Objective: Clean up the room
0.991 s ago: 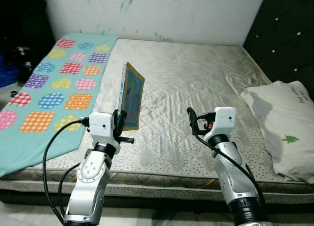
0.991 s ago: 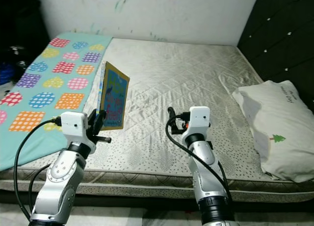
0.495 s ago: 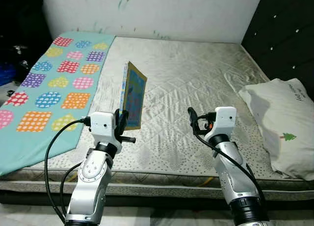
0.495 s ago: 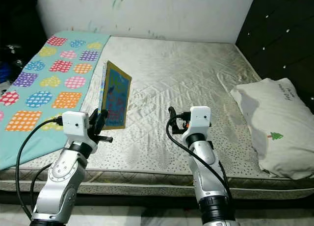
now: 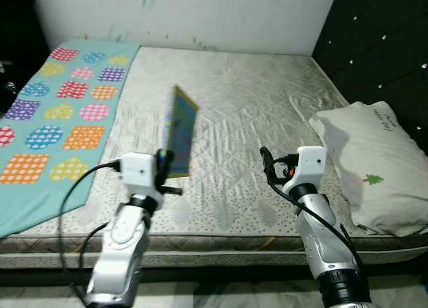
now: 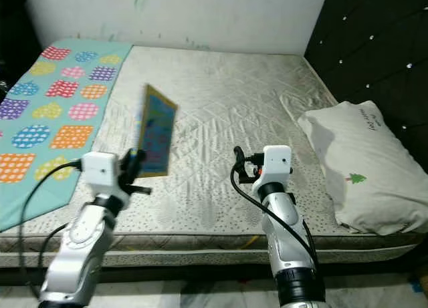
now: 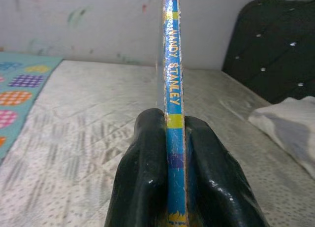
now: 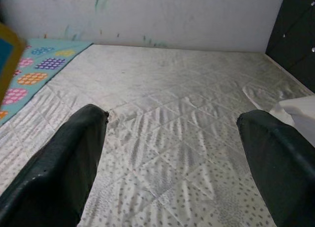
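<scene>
A thin picture book with a blue cover and yellow border stands upright above the front of the mattress, my left gripper shut on its lower edge. In the left wrist view its blue spine runs straight up between the two black fingers. My right gripper hovers open over the mattress's front edge, right of the book, with nothing between its fingers.
A turquoise blanket with coloured dotted squares covers the bed's left side. A white pillow with a small green tree lies at the right. A dark tufted headboard rises on the right; a marked white wall stands behind.
The whole view has swung to the right, so the camera has turned. The book stays gripped upright in my left gripper; the right gripper stays open.
</scene>
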### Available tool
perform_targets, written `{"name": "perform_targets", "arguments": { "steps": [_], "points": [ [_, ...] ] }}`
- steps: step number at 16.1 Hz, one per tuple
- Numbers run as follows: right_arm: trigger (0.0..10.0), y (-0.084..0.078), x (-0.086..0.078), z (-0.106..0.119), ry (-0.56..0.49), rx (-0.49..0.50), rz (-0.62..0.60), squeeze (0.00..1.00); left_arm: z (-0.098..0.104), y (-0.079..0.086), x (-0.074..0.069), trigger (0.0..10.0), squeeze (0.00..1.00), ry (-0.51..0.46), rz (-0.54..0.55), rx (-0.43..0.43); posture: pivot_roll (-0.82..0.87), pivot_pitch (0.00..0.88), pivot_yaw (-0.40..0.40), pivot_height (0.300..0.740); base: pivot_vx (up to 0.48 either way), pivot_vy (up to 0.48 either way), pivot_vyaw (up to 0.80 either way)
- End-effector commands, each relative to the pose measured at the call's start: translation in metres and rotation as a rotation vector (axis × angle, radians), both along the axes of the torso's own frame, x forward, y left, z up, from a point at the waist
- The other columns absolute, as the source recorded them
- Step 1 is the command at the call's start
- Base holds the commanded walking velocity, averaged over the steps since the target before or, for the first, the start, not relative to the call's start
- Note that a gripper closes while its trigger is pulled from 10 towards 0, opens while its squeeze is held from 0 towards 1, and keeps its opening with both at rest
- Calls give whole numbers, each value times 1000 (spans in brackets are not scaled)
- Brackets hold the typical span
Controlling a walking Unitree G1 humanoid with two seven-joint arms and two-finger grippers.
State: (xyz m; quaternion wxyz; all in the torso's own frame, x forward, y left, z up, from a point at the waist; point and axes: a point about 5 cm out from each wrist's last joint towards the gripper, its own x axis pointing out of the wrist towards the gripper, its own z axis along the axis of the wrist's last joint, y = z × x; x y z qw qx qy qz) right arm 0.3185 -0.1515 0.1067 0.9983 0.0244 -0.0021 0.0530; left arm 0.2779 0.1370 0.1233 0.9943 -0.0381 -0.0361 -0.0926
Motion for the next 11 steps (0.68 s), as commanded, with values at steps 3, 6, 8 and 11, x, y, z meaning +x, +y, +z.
{"name": "perform_targets", "arguments": {
  "steps": [3,6,8,11],
  "points": [
    [10000,-10,-1,3,-14,-13,-23,0,10,8,-4,10000,0,-41,26,-9,-12,10,-67,740,0,-261,0],
    [10000,-8,0,3,-15,-17,-14,0,10,11,-4,10000,0,-36,34,-6,-10,12,-74,740,0,-266,0],
    [10000,-8,0,3,-15,-17,-12,0,10,11,-5,10000,0,-35,36,-6,-12,12,-74,740,0,-270,0],
    [10000,-8,0,3,-13,-14,-12,0,10,11,-4,10000,0,-35,32,-8,-12,12,-74,740,0,-270,0]
  ]
}}
